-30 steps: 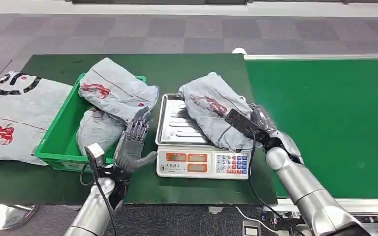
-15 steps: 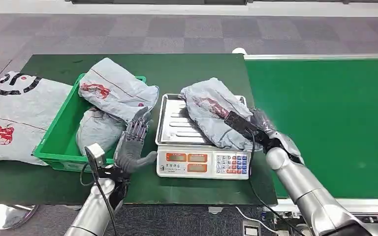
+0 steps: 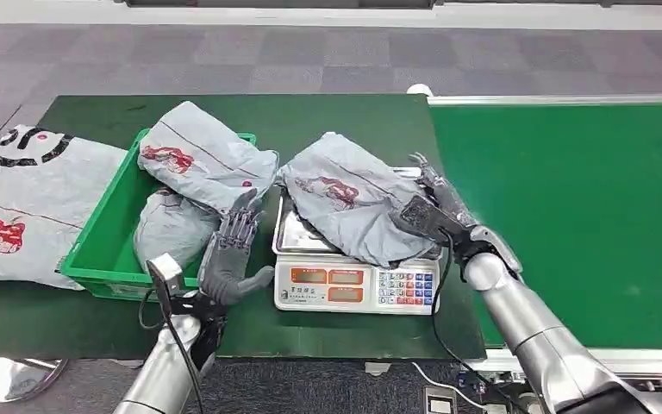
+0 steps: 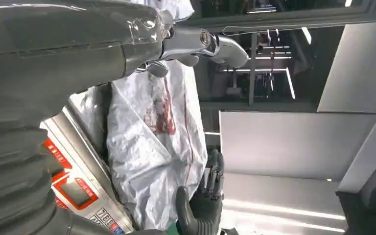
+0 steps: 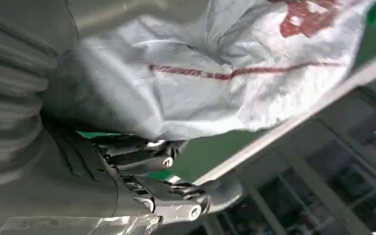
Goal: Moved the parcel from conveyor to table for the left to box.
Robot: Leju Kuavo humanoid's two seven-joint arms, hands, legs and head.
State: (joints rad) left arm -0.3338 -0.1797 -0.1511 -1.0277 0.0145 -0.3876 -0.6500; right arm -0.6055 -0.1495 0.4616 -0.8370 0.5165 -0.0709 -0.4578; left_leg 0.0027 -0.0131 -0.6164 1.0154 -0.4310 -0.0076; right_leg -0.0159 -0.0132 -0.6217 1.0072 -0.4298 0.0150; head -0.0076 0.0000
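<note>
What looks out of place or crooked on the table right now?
The parcel on the scale lies askew, overhanging the tray's left edge. A flat parcel also hangs off the table's left edge. Nothing looks spilled or torn.

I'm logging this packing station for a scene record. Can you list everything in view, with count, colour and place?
Grey plastic mailer parcel with red print: one, lying on the scale's tray.
Silver-trayed white electronic scale: one, on the dark green table, between bin and conveyor.
Green plastic bin: one, left of the scale.
Grey parcels in the bin: two, stacked.
Flat grey mailer bag: one, at the table's left edge.
Dark green table: one.
Green conveyor belt: one, on the right.
Left hand: open, raised between bin and scale.
Right hand: open, against the parcel's right side.
</note>
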